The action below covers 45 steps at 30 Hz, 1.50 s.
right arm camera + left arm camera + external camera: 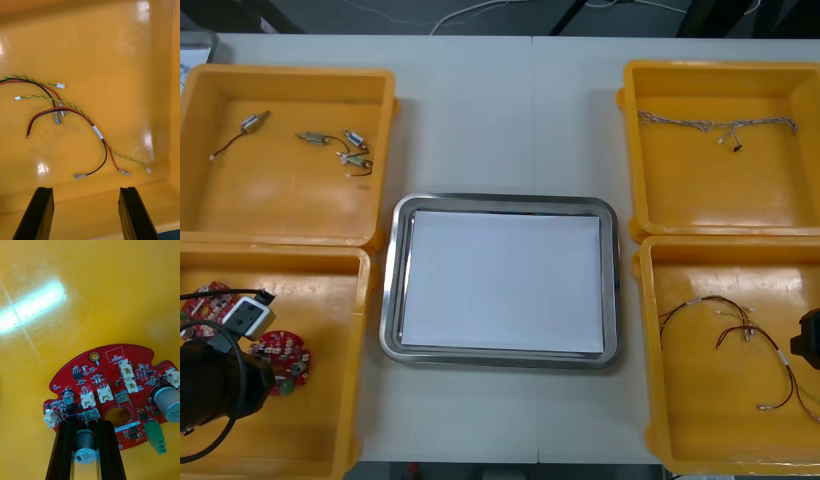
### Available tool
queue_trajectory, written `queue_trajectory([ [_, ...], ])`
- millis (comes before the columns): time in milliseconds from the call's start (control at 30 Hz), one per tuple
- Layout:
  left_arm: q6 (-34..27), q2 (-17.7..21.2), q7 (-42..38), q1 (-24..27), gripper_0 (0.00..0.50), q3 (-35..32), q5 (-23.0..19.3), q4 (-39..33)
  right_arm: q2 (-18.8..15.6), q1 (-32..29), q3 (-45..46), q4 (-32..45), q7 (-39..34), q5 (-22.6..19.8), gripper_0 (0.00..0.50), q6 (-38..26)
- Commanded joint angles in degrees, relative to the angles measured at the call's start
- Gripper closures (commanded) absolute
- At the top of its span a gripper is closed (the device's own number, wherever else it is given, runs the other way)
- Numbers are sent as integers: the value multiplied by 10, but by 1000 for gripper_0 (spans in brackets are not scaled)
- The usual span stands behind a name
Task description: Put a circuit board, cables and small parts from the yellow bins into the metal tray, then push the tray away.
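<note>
From the front, the metal tray (500, 202) sits mid-table, its inside white and with nothing in it. Left of the tray on the far side, a yellow bin (280, 210) holds a scatter of small metal parts (345, 150). Left of the tray on the near side, a second bin (320, 400) holds a red circuit board (283, 352), and the left gripper (260, 380) is down on that board's outer side, away from the tray. Another red board (210, 297) lies farther from the tray. Right of the tray, the far bin (720, 190) has one twisted cable (710, 124). The near right bin (700, 400) has red, black and yellow cables (725, 325), with the right gripper (808, 345) at the side away from the tray.

At the right wrist, the fingers (37, 213) stand wide apart and grip nothing; the cables lie loose on the bin floor ahead of them.

At the left wrist, the fingers (65, 450) are drawn in close at the circuit board's edge, pinched on a silver cylinder (85, 448) mounted there.
</note>
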State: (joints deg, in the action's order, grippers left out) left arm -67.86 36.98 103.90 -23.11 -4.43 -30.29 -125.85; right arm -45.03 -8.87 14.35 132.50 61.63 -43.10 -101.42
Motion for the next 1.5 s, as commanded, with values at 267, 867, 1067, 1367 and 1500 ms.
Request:
queue_trajectory([
  [267,12,17,140,25,456,-48,-35,57,5,47,41,-80,277,-30,0,-14],
  [867,11,20,141,56,195,-52,-64,79,6,38,16,-173,443,-35,0,64],
  [1067,5,20,140,54,49,-53,-75,78,6,27,-12,-173,443,-17,0,103],
  [1367,-111,20,152,54,0,-125,-115,17,6,8,-46,-174,445,16,0,137],
  [1500,-148,20,153,55,0,-152,-122,-11,6,-1,-62,-174,442,33,0,155],
])
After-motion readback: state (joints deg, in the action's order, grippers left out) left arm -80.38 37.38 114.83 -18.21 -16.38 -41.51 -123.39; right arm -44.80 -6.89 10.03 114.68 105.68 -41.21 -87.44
